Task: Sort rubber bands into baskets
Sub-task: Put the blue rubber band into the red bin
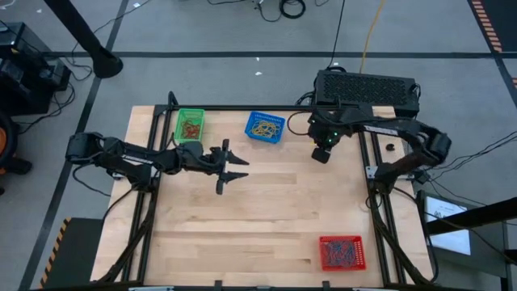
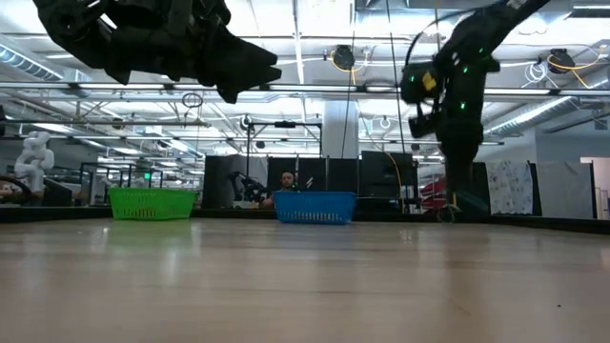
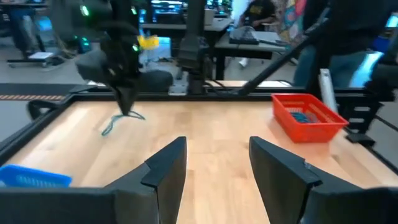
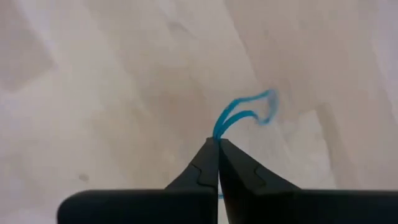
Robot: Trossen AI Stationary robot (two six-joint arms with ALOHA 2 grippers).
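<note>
Pale wooden tabletop is seen from above carrying 3 baskets: green basket, blue basket, red basket. Left gripper is held open, empty, mid-table. Right gripper is pinched shut on a blue rubber band; carriage to a basket seems needed next.

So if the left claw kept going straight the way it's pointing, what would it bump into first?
The open left gripper points across bare table toward the right gripper, which pinches a blue rubber band. Probably that arm first, though depth is unclear.
</note>
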